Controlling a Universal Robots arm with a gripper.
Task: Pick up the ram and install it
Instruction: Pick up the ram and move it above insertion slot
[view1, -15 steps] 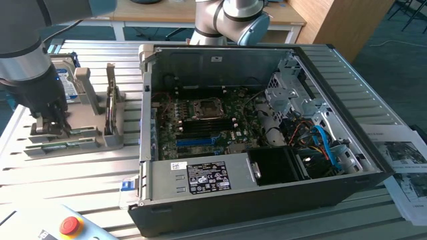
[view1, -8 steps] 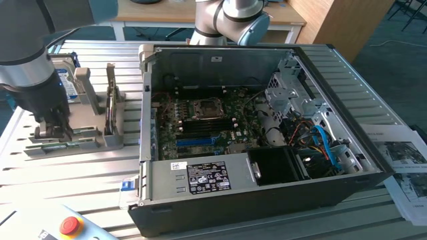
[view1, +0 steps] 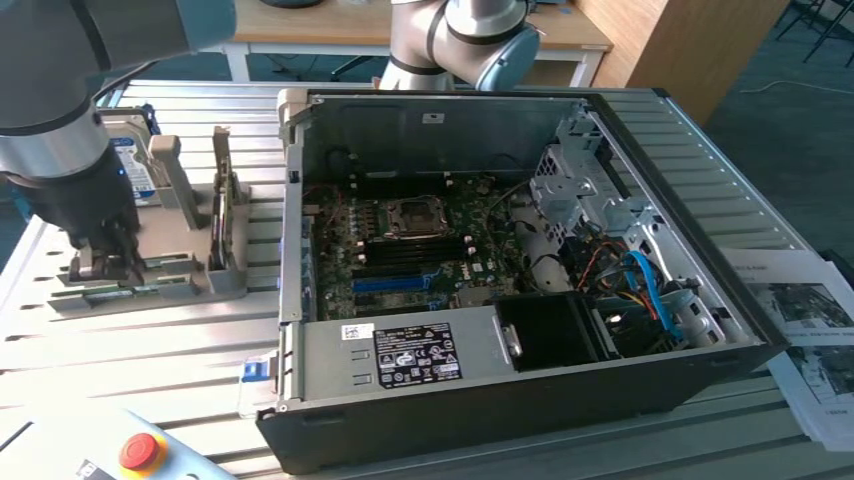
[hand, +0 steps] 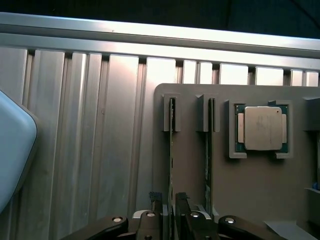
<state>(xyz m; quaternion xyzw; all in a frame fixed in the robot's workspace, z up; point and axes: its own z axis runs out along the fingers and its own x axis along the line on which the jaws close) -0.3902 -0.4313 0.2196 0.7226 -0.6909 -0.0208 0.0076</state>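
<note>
The ram (hand: 172, 150) is a thin green stick standing on edge in a slot of the grey holder (hand: 260, 190). A second, look-alike green stick (hand: 209, 150) stands in the slot beside it. My gripper (hand: 169, 212) is low over the holder with its jaws open. One dark fingertip (hand: 155, 210) is on each side of the ram's near end, with a narrow gap to it. In the exterior view the gripper (view1: 107, 268) reaches down into the holder (view1: 180, 285) on that view's left, beside the open computer case (view1: 534, 380).
A square silver processor (hand: 260, 128) lies in its pocket on the holder. A hard drive (view1: 127, 150) stands upright behind the holder. The motherboard (view1: 414, 250) lies inside the case, with blue slots (view1: 400, 283). A box with a red button (view1: 140, 450) and papers (view1: 814, 320) lie on the table.
</note>
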